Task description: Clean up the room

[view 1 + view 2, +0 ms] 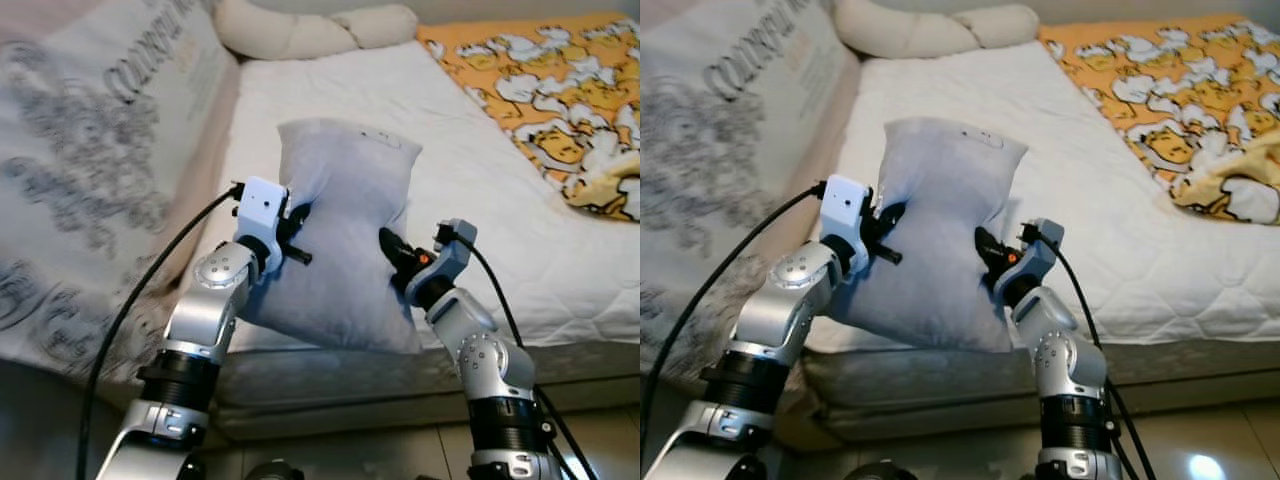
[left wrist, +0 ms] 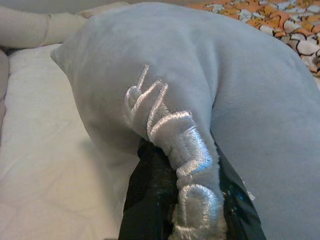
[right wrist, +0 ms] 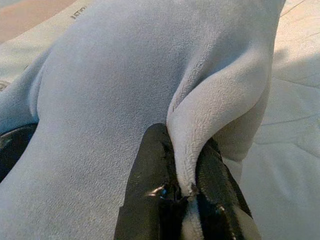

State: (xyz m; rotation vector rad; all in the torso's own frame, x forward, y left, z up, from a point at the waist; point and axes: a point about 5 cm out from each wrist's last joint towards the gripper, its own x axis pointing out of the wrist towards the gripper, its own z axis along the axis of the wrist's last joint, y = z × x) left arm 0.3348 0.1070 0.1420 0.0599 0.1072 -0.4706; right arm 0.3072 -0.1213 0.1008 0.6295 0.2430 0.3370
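Observation:
A pale grey plush pillow (image 1: 345, 225) is held up on end over the near edge of the white mattress (image 1: 480, 170). My left gripper (image 1: 298, 232) is shut on a fold at the pillow's left side; in the left wrist view its black fingers (image 2: 150, 200) pinch the fabric beside silver embroidered stitching (image 2: 175, 140). My right gripper (image 1: 392, 250) is shut on a fold at the pillow's right side, and the right wrist view has the plush (image 3: 125, 85) squeezed between the black fingers (image 3: 150, 185). The pillow's lower corner hangs below the mattress edge.
A cream bolster (image 1: 310, 28) lies at the head of the bed. An orange cartoon-print blanket (image 1: 560, 90) is bunched at the right. A patterned mattress or board (image 1: 90, 150) leans along the left. The bed's front edge (image 1: 350, 390) is close to my arms, tiled floor below.

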